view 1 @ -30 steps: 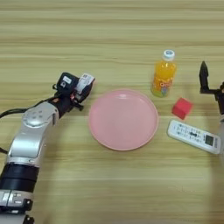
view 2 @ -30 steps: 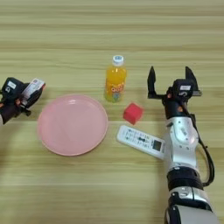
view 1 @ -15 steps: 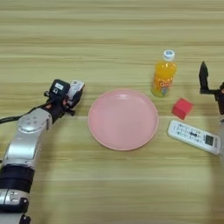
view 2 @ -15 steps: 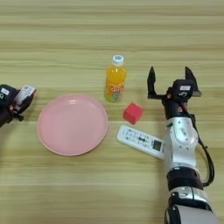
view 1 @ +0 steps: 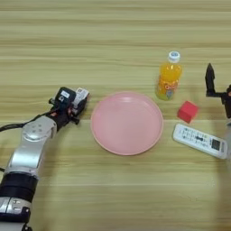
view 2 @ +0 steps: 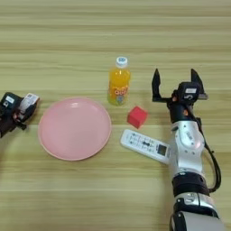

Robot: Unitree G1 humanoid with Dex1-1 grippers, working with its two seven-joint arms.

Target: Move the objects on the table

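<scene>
The orange drink bottle [view 1: 169, 76] stood upright, label unreadable. Left gripper [view 1: 77, 100] clasped the small box [view 1: 81, 94]; right gripper [view 2: 177, 81] gaped wide.

table [view 1: 113, 36] far side open, bottle [view 2: 118, 82] mid-right

A large round pink plate [view 1: 127, 122] lies flat on the light-brown wooden worktop [view 1: 113, 40]. Just beyond its right rim a small orange drink bottle with white cap [view 1: 168, 76] stands upright. A small flat red-and-white box [view 1: 81, 95] sits clamped in the left pincer [view 1: 74, 100], left of the plate.
</scene>
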